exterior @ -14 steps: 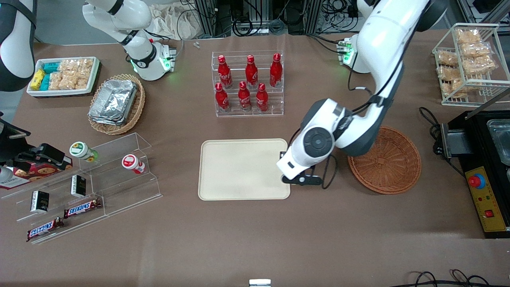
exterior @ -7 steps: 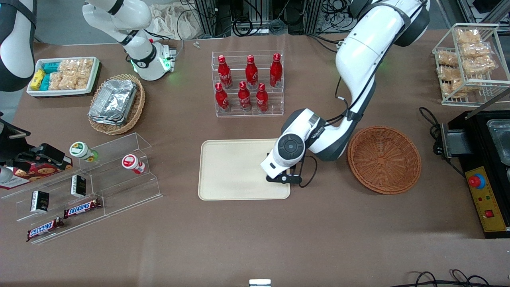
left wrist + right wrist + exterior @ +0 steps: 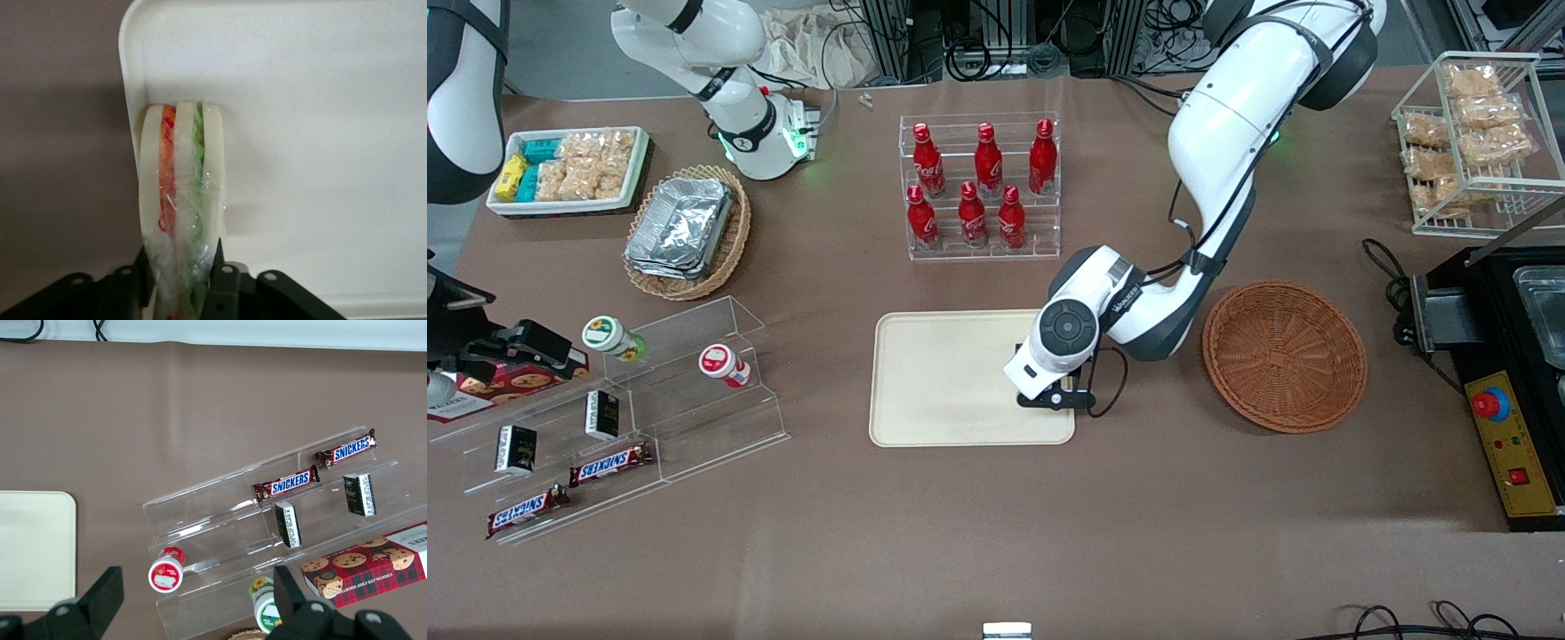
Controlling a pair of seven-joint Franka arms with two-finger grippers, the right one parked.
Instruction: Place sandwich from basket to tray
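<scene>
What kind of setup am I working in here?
Likely a lab mock-up of a snack shop: cola bottles in a clear rack, Snickers bars on acrylic steps, cable clutter at the table's edge. The pincer, shut on the sandwich, is over the tray.

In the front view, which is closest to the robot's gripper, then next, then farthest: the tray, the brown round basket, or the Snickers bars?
From the gripper, shut on the sandwich:
1. The tray, right under it.
2. The basket, beside the tray, toward the working arm's end.
3. The Snickers bars, toward the parked arm's end.
</scene>
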